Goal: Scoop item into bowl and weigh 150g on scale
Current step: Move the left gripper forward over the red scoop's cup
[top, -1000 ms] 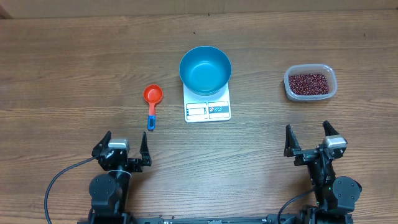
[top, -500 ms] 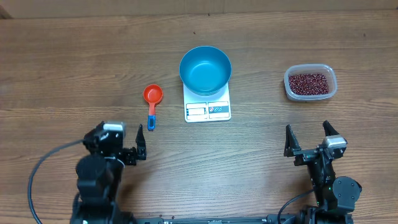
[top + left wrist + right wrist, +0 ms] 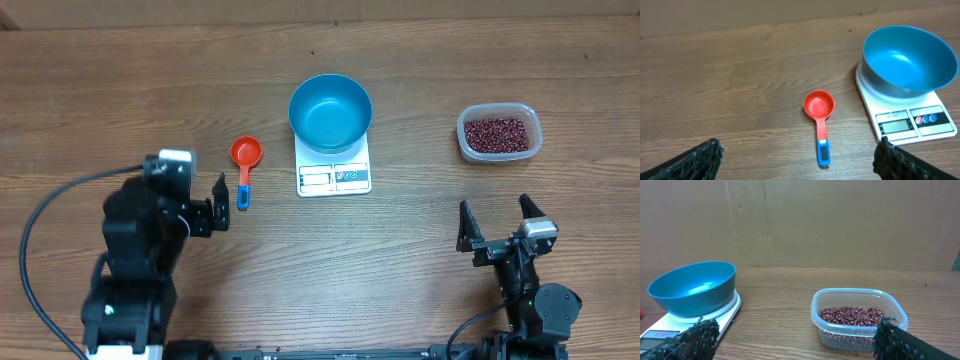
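Wooden table. Left gripper and right gripper: jaws spread wide, both empty. Blue bowl sits on scale, apparently empty. Clear tub at right. Red scoop lies left of scale. Beans all in tub.

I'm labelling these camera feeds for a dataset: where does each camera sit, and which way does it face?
Overhead: above the table, looking straight down; left gripper and right gripper show at left and lower right.
Left wrist: raised, angled down at the red scoop, blue bowl and scale; own fingertips in bottom corners.
Right wrist: low, facing level across the table at the tub of beans; own fingertips in bottom corners.
Both wrist views share the blue bowl and scale.
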`<move>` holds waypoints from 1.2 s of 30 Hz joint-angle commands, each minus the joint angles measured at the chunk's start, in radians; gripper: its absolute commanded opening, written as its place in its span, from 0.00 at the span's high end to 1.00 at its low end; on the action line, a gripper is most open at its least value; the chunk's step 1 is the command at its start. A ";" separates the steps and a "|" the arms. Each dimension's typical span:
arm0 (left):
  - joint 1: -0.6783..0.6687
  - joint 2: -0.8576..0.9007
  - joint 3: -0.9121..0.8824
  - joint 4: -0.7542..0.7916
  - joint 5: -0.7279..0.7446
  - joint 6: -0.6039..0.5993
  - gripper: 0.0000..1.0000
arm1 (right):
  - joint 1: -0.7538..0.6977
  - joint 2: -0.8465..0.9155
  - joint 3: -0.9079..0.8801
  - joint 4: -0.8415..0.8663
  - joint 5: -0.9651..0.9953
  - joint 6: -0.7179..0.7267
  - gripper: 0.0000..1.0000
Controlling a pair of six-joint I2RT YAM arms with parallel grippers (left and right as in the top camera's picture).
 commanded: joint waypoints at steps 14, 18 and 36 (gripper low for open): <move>0.006 0.405 0.492 -0.330 0.016 0.012 0.00 | 0.005 -0.011 -0.011 0.003 0.010 0.001 0.00; 0.006 0.510 0.597 -0.399 0.016 0.013 0.01 | 0.005 -0.011 -0.011 0.003 0.010 0.001 0.00; 0.006 0.927 0.783 -0.552 0.037 0.013 0.01 | 0.005 -0.011 -0.011 0.003 0.010 0.001 0.00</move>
